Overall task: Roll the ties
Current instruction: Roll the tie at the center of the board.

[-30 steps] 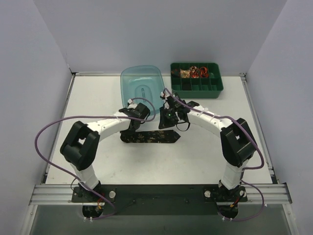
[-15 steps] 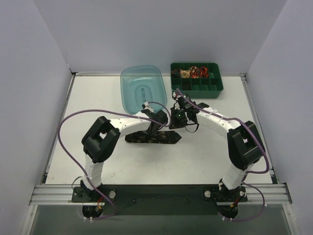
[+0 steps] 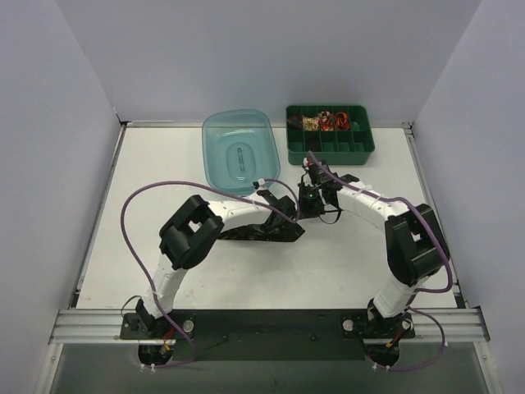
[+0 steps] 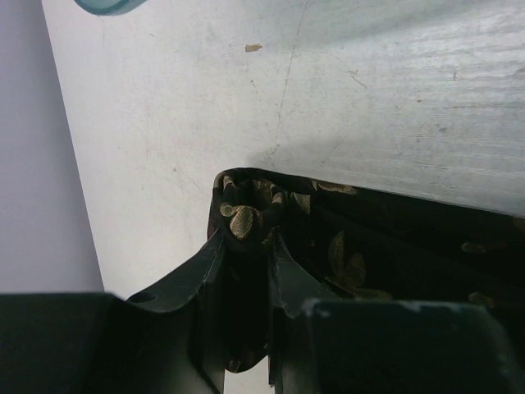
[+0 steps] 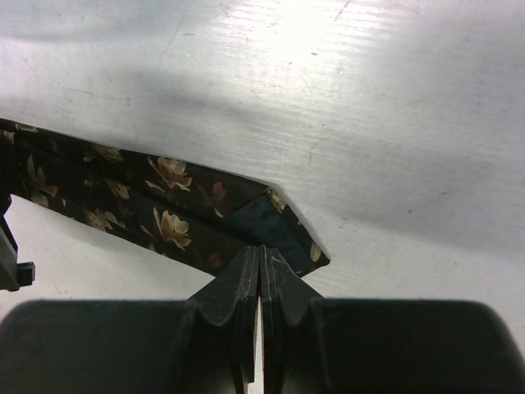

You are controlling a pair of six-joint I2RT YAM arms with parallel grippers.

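Black floral tie [image 5: 148, 209], L hand [image 4: 244, 235] pinching bunched end

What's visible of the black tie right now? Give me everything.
The black tie is a long, narrow strip of dark fabric with gold-tan flowers. It lies flat on the white table near its centre. Its pointed end shows a dark blue lining. The right gripper is shut at that end's edge. The left gripper pinches the other end, which is curled into a small, tight start of a roll.

Black tie [image 5: 156, 213] (gold-tan flowers), teal tub [image 3: 217, 156], green tray [image 3: 330, 159]
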